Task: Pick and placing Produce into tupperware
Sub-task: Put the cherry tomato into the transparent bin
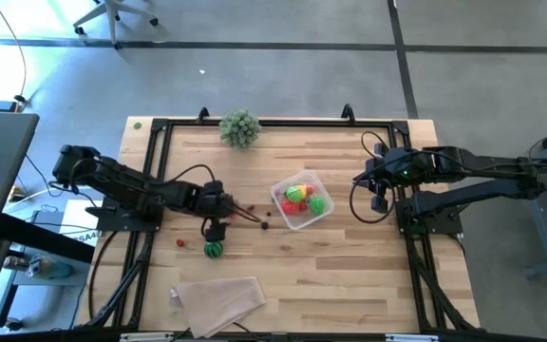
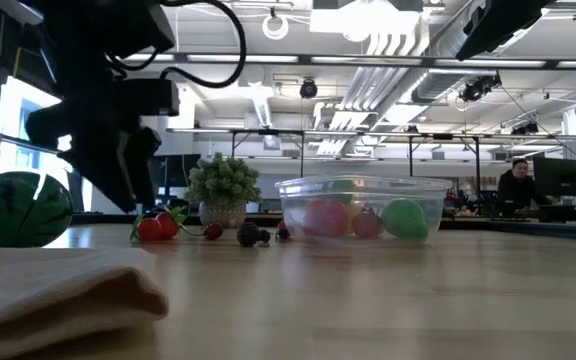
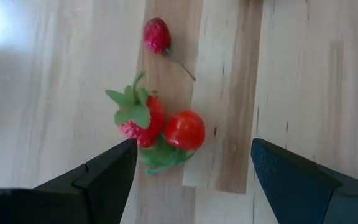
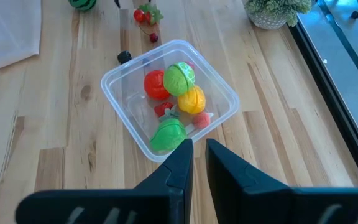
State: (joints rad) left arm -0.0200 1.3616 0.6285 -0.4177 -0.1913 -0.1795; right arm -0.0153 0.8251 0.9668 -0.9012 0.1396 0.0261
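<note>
The clear tupperware [image 1: 302, 199] [image 4: 169, 99] [image 2: 363, 205] stands mid-table with several red, green and yellow produce pieces inside. On the wood to its left lie a strawberry [image 3: 140, 118] with a red tomato [image 3: 185, 129] against it, a small red fruit with a stem [image 3: 157, 35] and a dark berry [image 1: 266, 225]. The striped watermelon ball [image 1: 214, 250] [image 2: 18, 208] and a tiny red piece [image 1: 180, 243] lie nearer the front. My left gripper [image 1: 224, 213] [image 3: 191, 149] is open, just above and short of the strawberry and tomato. My right gripper [image 1: 380, 195] [image 4: 194, 155] is shut, raised to the right of the tupperware.
A bushy plant in a pot [image 1: 240, 126] stands at the far edge. A folded beige cloth [image 1: 216, 299] [image 2: 58, 285] lies at the near edge. A black frame [image 1: 160, 171] borders the table. A person [image 2: 516, 185] sits far off in the room.
</note>
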